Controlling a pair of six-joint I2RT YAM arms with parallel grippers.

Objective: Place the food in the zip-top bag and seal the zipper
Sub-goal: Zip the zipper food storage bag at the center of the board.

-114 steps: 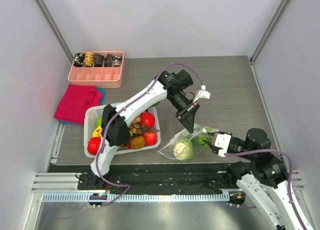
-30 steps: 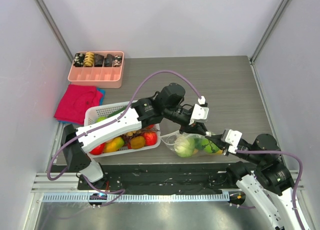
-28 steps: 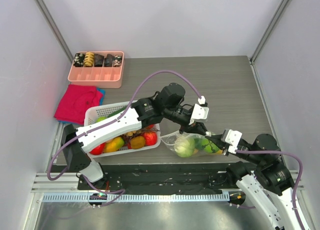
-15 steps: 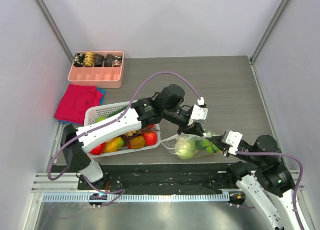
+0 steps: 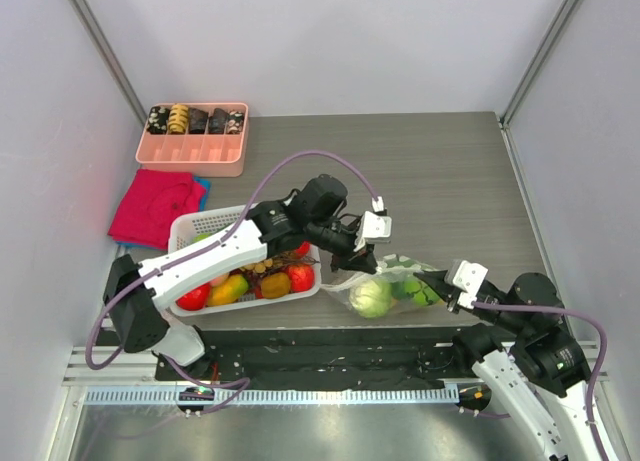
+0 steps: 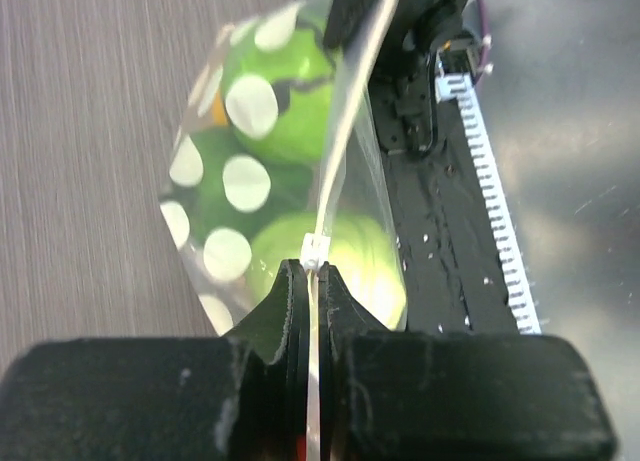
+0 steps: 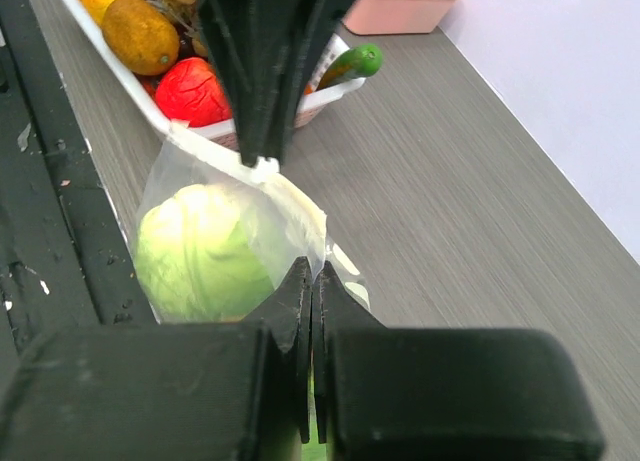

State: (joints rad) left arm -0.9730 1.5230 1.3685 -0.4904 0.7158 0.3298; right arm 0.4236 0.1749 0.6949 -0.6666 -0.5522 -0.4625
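The clear dotted zip-top bag [image 5: 385, 286] lies at the table's near edge, right of the white basket. It holds a pale cabbage [image 5: 369, 298] and green food [image 5: 412, 291]. My left gripper [image 5: 362, 262] is shut on the bag's zipper strip [image 6: 335, 156] near its middle. My right gripper [image 5: 434, 281] is shut on the same mouth edge at the bag's right end. In the right wrist view the cabbage [image 7: 200, 256] sits inside the bag [image 7: 270, 216] just beyond my shut gripper [image 7: 313, 266]. In the left wrist view green fruit [image 6: 275, 91] shows through the dotted plastic.
A white slotted basket [image 5: 190, 231] with red, yellow and brown toy food stands left of the bag. A pink tray [image 5: 193, 139] with dark items and a red cloth [image 5: 155, 206] lie at the back left. The black base rail [image 5: 320, 356] runs along the near edge.
My left gripper has slid left along the bag's mouth edge, away from the right gripper. The right gripper has kept its grip and hardly moved.
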